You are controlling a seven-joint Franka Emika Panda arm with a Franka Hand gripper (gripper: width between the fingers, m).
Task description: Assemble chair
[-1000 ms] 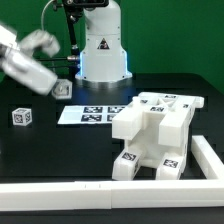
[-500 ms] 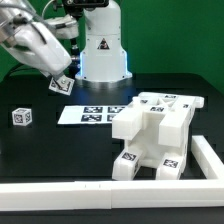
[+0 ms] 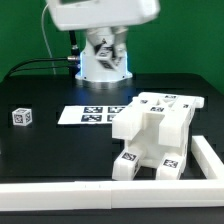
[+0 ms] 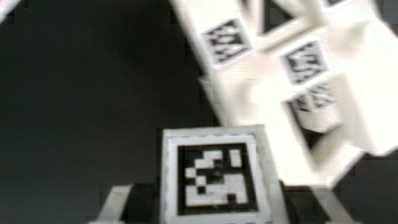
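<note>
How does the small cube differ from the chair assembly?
The cube is far smaller than the chair assembly. The cube is one plain block; the chair assembly is stepped and chunky. The cube sits at the exterior view's left, the chair assembly right. Both are white and tagged.

We see the exterior view brightly and evenly lit: the white chair shows tops paler than its sides and casts only a soft shadow on the black surface, while the arm at the top is smeared and washed out. In the wrist view we find the chair soft, but the nearest tag is fairly sharp.
</note>
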